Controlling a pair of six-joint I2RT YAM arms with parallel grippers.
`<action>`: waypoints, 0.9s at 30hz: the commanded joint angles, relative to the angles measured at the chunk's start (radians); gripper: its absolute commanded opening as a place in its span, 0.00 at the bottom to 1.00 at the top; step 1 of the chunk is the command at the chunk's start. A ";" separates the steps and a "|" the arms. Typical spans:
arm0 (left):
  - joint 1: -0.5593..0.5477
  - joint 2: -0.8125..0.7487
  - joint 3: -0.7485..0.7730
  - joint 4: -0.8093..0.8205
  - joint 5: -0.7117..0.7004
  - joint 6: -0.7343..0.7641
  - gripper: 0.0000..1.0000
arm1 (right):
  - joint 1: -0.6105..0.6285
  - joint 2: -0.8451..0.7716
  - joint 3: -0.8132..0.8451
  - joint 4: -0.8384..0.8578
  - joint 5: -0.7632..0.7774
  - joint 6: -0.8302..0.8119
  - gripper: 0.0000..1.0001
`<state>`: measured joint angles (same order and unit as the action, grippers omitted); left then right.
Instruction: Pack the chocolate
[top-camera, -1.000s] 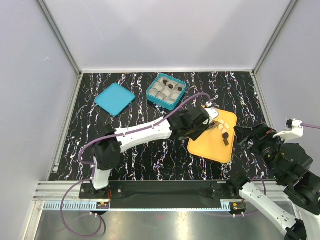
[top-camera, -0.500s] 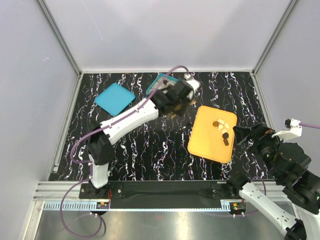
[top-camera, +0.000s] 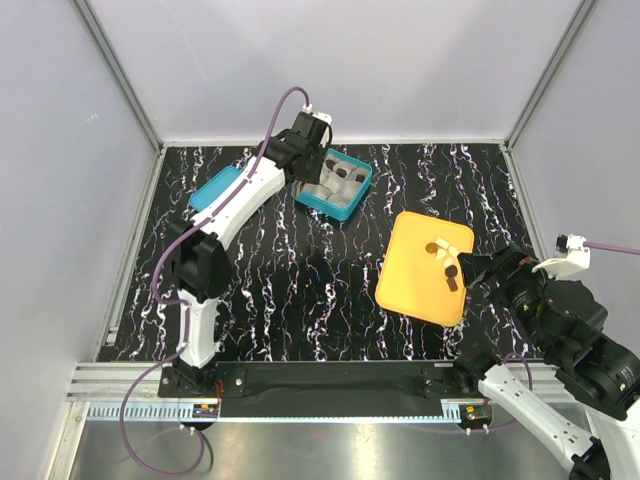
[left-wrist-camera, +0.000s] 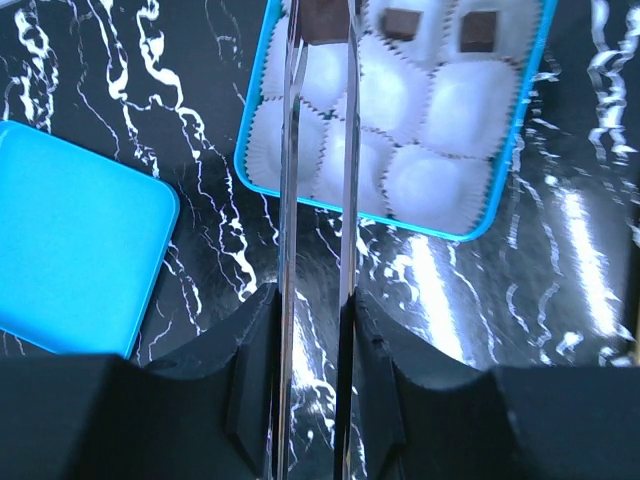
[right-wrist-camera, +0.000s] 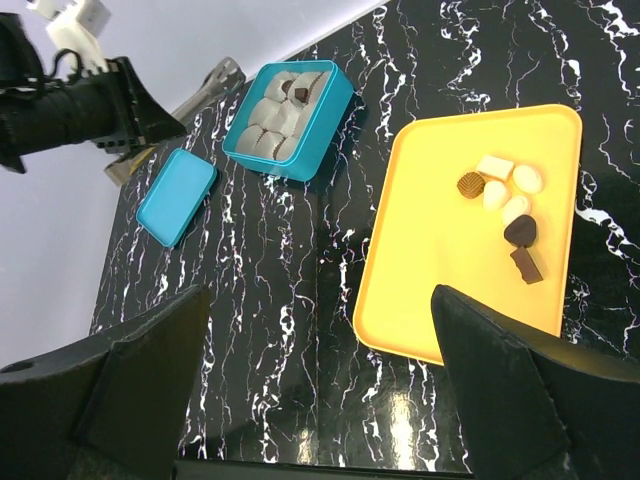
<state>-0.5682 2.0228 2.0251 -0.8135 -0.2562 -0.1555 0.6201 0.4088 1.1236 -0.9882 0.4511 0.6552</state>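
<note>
My left gripper (top-camera: 311, 166) reaches to the back over the teal box (top-camera: 352, 202). In the left wrist view its thin metal fingers (left-wrist-camera: 290, 150) stand close together, gripper (left-wrist-camera: 321, 12) shut on a dark chocolate (left-wrist-camera: 322, 18) above the box's white paper cups (left-wrist-camera: 425, 100). Two more dark pieces (left-wrist-camera: 478, 30) sit in cups. The yellow tray (top-camera: 415, 285) holds several dark and cream chocolates (top-camera: 447, 262), also seen in the right wrist view (right-wrist-camera: 505, 205). My right gripper (top-camera: 478, 268) is open and empty, raised by the tray's right edge (right-wrist-camera: 320, 400).
The teal lid (top-camera: 225, 196) lies flat left of the box, also in the left wrist view (left-wrist-camera: 70, 250). The black marbled table (top-camera: 300, 290) is walled by grey panels on three sides. A metal rail runs along the near edge.
My left arm has swung from the yellow tray back and left to the teal box, carrying a dark piece. The right arm has barely moved.
</note>
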 joint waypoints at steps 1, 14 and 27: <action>0.021 0.040 0.050 0.039 0.008 0.002 0.36 | 0.006 0.019 0.008 0.049 0.012 -0.015 1.00; 0.033 0.082 -0.003 0.086 -0.020 0.022 0.37 | 0.006 0.028 -0.004 0.057 0.038 -0.037 1.00; 0.034 0.100 -0.012 0.094 -0.038 0.025 0.38 | 0.004 0.033 -0.002 0.059 0.044 -0.040 1.00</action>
<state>-0.5392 2.1201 2.0171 -0.7788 -0.2649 -0.1459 0.6201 0.4259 1.1213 -0.9661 0.4625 0.6289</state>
